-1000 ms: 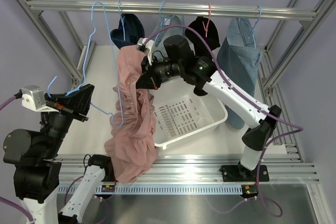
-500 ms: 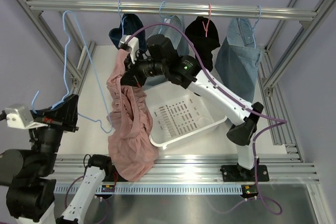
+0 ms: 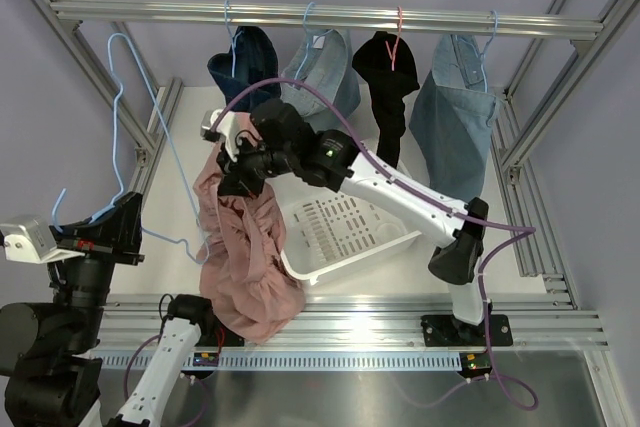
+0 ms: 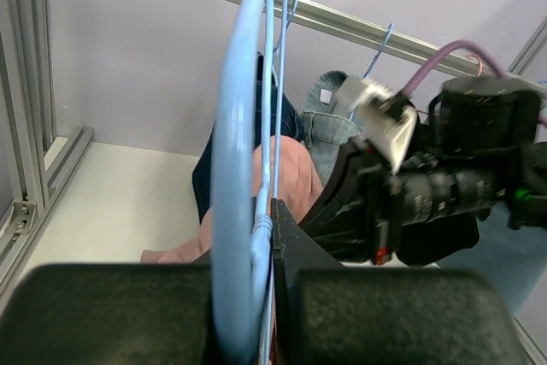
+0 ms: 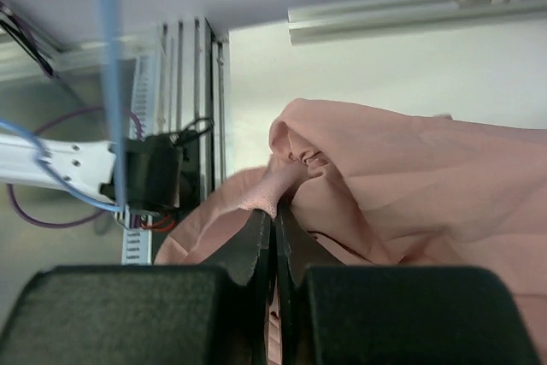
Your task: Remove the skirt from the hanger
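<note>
Well left of the white laundry basket (image 3: 345, 230), the left gripper (image 4: 266, 221) is clamped tight on the light-blue wire hanger (image 4: 234, 168). At the basket's left rim hangs the pink skirt (image 3: 245, 257), its top pinched in the right gripper (image 5: 275, 221).

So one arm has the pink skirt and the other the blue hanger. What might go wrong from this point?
The right gripper pinches only a small fold of the skirt, so the cloth might slip free and slide off the near edge of the table, where its lower end lies. The hanger, shut in the left gripper, has its lower corner close beside the skirt and may snag it.
</note>
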`<state>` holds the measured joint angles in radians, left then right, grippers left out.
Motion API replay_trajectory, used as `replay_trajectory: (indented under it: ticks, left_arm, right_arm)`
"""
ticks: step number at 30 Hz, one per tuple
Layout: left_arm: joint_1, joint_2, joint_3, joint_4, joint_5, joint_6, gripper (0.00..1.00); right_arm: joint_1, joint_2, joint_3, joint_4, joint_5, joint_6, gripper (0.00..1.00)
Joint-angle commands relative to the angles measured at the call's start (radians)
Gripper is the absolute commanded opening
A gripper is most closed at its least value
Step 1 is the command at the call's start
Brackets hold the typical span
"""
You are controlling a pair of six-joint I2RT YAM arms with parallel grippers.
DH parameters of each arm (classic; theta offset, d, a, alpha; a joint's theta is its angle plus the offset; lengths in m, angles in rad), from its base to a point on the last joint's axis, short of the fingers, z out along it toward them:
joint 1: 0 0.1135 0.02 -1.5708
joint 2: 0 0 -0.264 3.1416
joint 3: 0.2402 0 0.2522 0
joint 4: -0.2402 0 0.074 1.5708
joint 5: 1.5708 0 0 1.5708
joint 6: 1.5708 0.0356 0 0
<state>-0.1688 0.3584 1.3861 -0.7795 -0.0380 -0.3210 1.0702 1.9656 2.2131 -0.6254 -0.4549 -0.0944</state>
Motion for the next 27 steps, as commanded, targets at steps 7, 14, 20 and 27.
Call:
replay_trajectory:
  ticks: [7,14,20,27]
  left_arm:
    - [-0.003,0.02,-0.015,-0.026,0.072,-0.009,0.0]
    - [-0.005,0.12,-0.038,-0.081,0.011,0.068,0.0]
    - [-0.003,0.272,-0.021,-0.061,-0.025,0.145,0.0]
    - [-0.005,0.499,0.132,-0.121,-0.126,0.227,0.0]
  right_arm:
    - [0.017,-0.029,-0.21,-0.077,0.053,-0.226,0.6]
    - [-0.035,-0.278,-0.265,-0.18,-0.07,-0.407,0.84]
    - [-0.183,-0.502,-0.401,-0.25,-0.289,-0.514,0.86]
    - [-0.423,-0.758,-0.783,-0.132,-0.504,-0.466,0.87]
